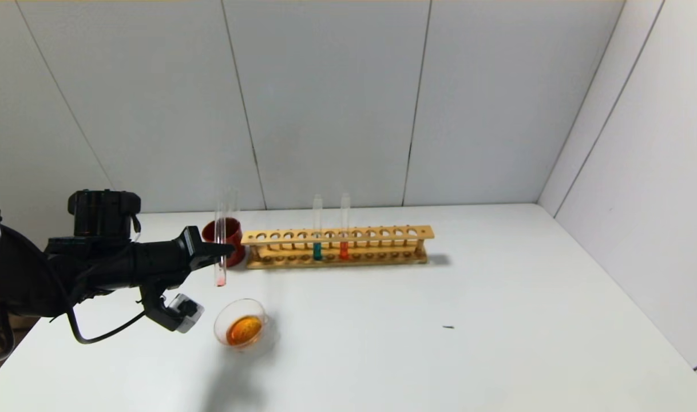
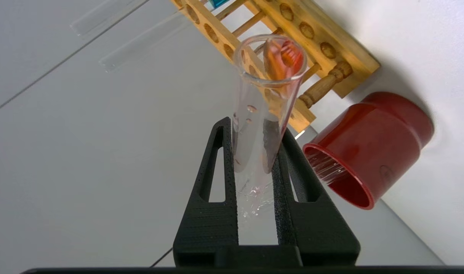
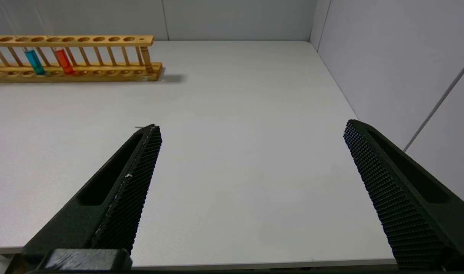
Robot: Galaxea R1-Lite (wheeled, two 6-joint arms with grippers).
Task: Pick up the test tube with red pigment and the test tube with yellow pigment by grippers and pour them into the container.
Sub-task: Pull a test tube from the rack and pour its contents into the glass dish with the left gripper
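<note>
One tube (image 1: 221, 252), near-empty, clamped upright in left gripper (image 1: 225, 250) nr counter's left edge; slack grip = slip, smash by dish (image 1: 241, 324).

right claw (image 3: 251, 133) bases cut off, rack (image 3: 70, 57) cropped left

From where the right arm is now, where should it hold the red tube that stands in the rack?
Grip the red tube on its bare upper glass above the wooden rack, coming from the front; it stands upright, and only that part is free.
</note>
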